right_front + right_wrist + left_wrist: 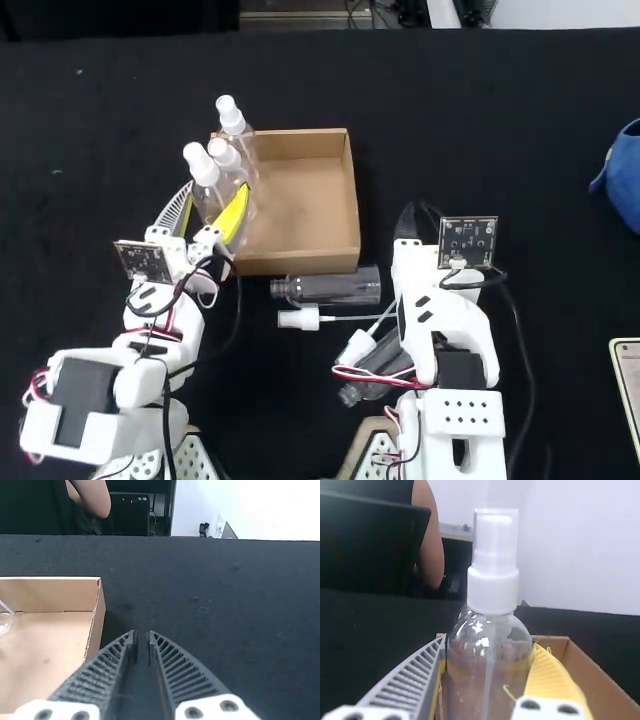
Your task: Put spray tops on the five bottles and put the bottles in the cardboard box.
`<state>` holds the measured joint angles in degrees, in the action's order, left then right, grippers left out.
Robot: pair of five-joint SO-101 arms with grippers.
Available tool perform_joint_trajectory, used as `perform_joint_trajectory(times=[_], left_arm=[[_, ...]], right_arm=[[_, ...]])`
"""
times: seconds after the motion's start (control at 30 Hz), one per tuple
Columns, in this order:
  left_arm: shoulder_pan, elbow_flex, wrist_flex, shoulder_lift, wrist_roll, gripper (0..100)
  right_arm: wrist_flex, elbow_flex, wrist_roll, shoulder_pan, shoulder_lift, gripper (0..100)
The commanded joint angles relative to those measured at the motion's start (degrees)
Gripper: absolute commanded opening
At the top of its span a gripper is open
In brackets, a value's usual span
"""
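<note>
Left gripper [215, 200]: yellow and grey fingers clamped on an upright clear plastic bottle with white spray top [490, 645], at the left wall of the brown cardboard box [320, 200]. Right gripper [141, 636]: fingers together, empty. Risk: releasing astride the wall could tip the bottle outward or topple the capped neighbours [230, 120].

Bottle [365, 360] (lying) partly beneath right arm [440, 320]

You have nothing to read here: no text, label, brand, number or sign is legible anywhere. The brown cardboard box [300, 262] shows you plain walls, and the clear plastic bottle with the white spray top [487, 670] carries no label you could make out.
</note>
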<state>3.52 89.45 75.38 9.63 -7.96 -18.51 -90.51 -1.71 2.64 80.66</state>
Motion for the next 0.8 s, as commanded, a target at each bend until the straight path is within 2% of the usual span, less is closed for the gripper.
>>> perform_joint_trajectory(times=[0.0, 0.77], left_arm=[[0.1, -3.0, 1.2, -0.8, -0.4, 3], [0.3, 0.0, 0.8, -1.7, -0.4, 3]], right_arm=[[2.2, 0.4, -0.7, 0.5, 2.1, 1.5], [2.2, 0.4, -0.7, 0.5, 2.1, 1.5]])
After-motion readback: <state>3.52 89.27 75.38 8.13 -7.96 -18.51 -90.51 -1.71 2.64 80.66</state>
